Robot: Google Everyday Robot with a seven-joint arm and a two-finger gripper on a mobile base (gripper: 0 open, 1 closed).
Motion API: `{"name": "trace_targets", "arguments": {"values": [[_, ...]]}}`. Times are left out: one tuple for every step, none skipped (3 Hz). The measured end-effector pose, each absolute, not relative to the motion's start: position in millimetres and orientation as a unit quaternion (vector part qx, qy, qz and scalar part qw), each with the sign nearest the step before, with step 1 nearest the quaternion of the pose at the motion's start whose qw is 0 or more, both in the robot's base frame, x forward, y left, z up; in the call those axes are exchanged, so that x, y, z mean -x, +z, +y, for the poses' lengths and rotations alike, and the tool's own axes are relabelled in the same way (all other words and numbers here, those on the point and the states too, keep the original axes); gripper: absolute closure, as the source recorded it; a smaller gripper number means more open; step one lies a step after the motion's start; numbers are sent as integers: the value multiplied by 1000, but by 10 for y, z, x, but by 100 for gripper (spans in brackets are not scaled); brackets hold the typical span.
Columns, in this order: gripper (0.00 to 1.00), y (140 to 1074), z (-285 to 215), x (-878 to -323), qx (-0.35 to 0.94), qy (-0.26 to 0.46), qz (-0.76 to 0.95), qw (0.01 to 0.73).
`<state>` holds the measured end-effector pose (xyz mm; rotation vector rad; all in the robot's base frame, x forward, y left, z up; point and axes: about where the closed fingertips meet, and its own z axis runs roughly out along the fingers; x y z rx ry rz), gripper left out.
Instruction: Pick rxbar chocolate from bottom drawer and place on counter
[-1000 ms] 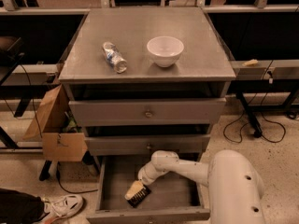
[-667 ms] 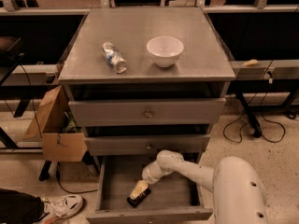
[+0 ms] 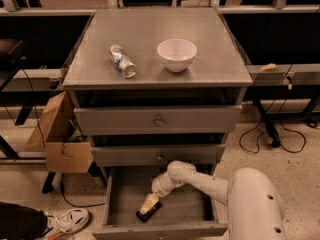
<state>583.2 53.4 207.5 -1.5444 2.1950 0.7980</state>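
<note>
The bottom drawer (image 3: 182, 209) is pulled open towards the near side, below two shallower drawers, the upper one (image 3: 158, 120) and the middle one (image 3: 159, 155), both jutting a little from the cabinet. On the bench (image 3: 150, 29) above, a silver can (image 3: 122, 61) lies on its side at the left and a white bowl (image 3: 176, 54) stands just right of it, the two apart. A cardboard box (image 3: 55, 134) leans at the cabinet's left, a shoe (image 3: 67, 220) lies at the near left, and cables (image 3: 265, 139) trail over the floor at the right.

The white arm (image 3: 200, 180) reaches from the near right into the open drawer, and the hand (image 3: 149, 204) is down on the rxbar chocolate (image 3: 143, 217), leaving most of it in view. Whether the hand is open or closed cannot be told. The bar lies flat on the drawer floor, left of centre, with its long axis running from near left to far right. Its lettering is not readable.
</note>
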Motion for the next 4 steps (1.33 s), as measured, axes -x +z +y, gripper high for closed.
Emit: {"name": "trace_targets", "arguments": {"values": [[0, 2095, 564, -5777, 564, 285, 755, 177], [0, 2026, 733, -5693, 600, 311, 715, 182], [0, 1894, 852, -5655, 649, 326, 661, 188], [0, 1775, 894, -5681, 689, 326, 612, 211]]}}
